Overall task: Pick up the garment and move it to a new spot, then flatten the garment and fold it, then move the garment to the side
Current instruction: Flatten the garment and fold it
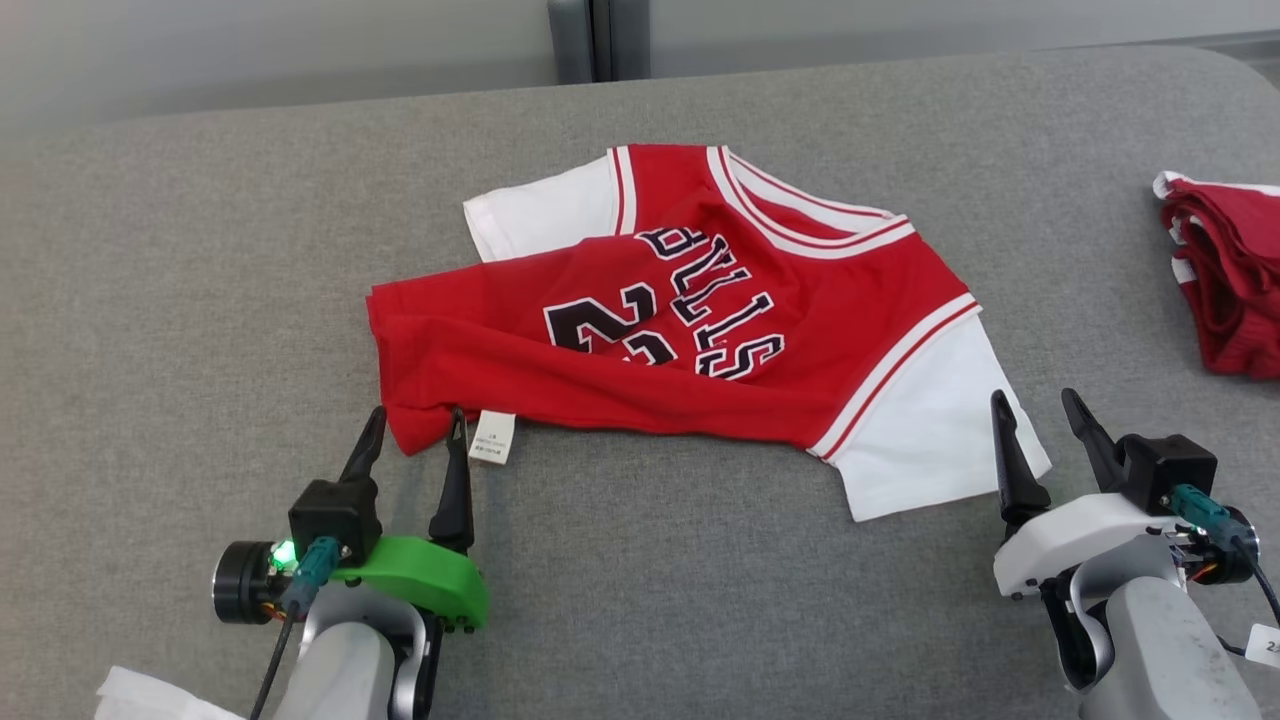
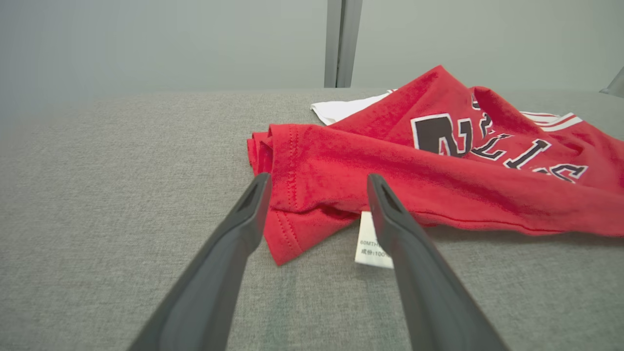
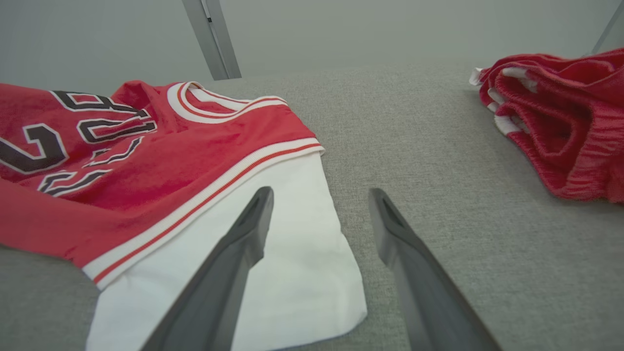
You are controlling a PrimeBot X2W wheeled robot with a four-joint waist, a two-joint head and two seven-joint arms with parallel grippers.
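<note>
The garment (image 1: pixel 690 320) is a red jersey with white sleeves and black lettering, lying rumpled and partly folded over on the grey surface (image 1: pixel 200 300). My left gripper (image 1: pixel 418 422) stands open at its lower left corner, its fingertips either side of the red hem (image 2: pixel 292 219), beside a white care label (image 2: pixel 373 241). At the near white sleeve (image 3: pixel 292 234) my right gripper (image 1: pixel 1037 403) is open too, one finger over the sleeve's edge, the other over bare fabric. Neither gripper holds anything.
A second red and white bundle of cloth (image 1: pixel 1225 270) lies at the right edge of the surface, also seen in the right wrist view as a bundle (image 3: pixel 560 117). A white scrap (image 1: pixel 150 695) shows at the bottom left. A grey wall with a post (image 1: pixel 597 40) stands behind.
</note>
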